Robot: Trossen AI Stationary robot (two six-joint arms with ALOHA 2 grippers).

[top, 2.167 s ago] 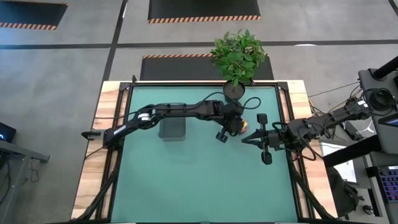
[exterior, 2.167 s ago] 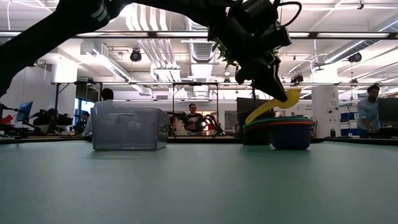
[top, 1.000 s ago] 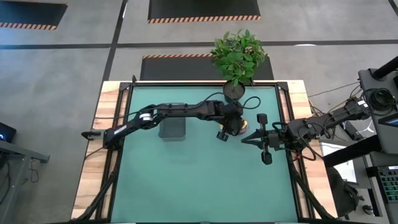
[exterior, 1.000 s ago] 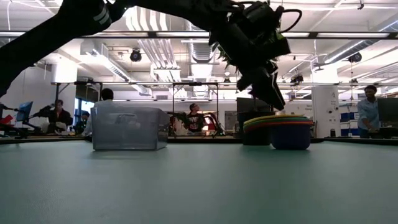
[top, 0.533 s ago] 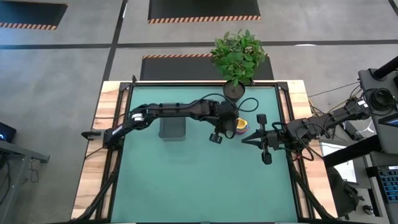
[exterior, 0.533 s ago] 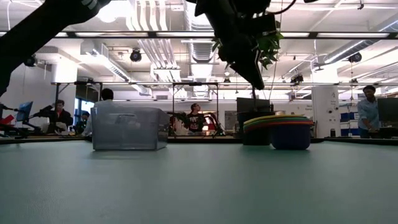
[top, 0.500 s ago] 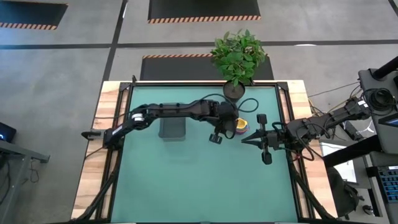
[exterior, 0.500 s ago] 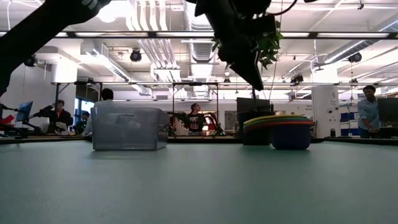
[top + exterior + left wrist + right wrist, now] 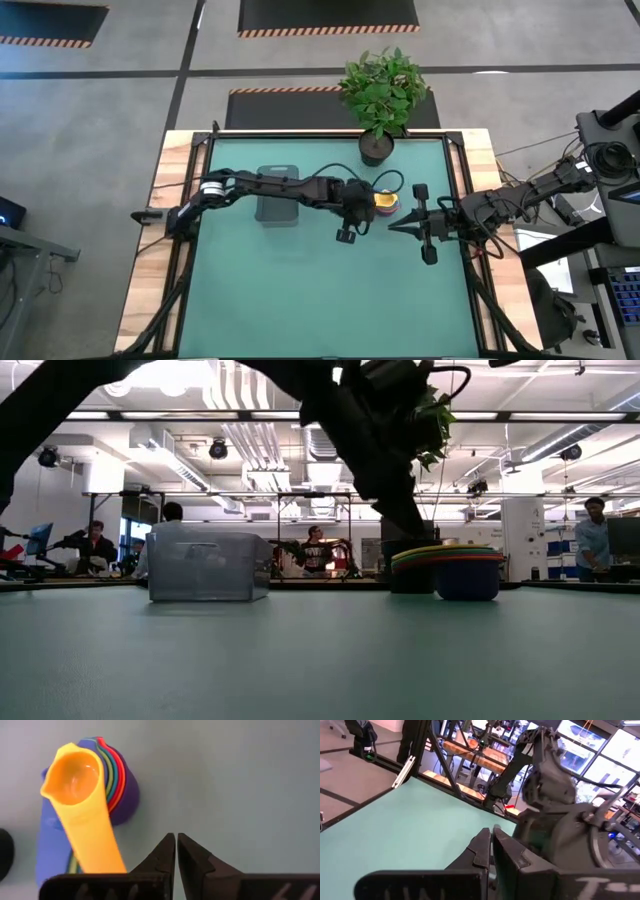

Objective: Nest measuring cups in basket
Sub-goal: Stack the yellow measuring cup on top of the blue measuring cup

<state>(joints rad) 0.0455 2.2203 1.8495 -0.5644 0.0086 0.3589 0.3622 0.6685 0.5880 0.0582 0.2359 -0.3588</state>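
Left of centre on the table (image 9: 300, 290), sitting apart: basket (image 9: 277, 209). Hovering right of it, fingers together, holding nothing: left gripper (image 9: 176, 851). Resting further right, nested: measuring cups (image 9: 384, 203). Waiting rightmost, fingers together: right gripper (image 9: 394, 226).

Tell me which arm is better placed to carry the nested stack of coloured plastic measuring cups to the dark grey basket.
Probably the left. The left gripper, shut and empty, hangs right beside the nested stack of coloured plastic measuring cups, and its arm passes over the dark grey basket. The right gripper, shut, waits beyond the stack.
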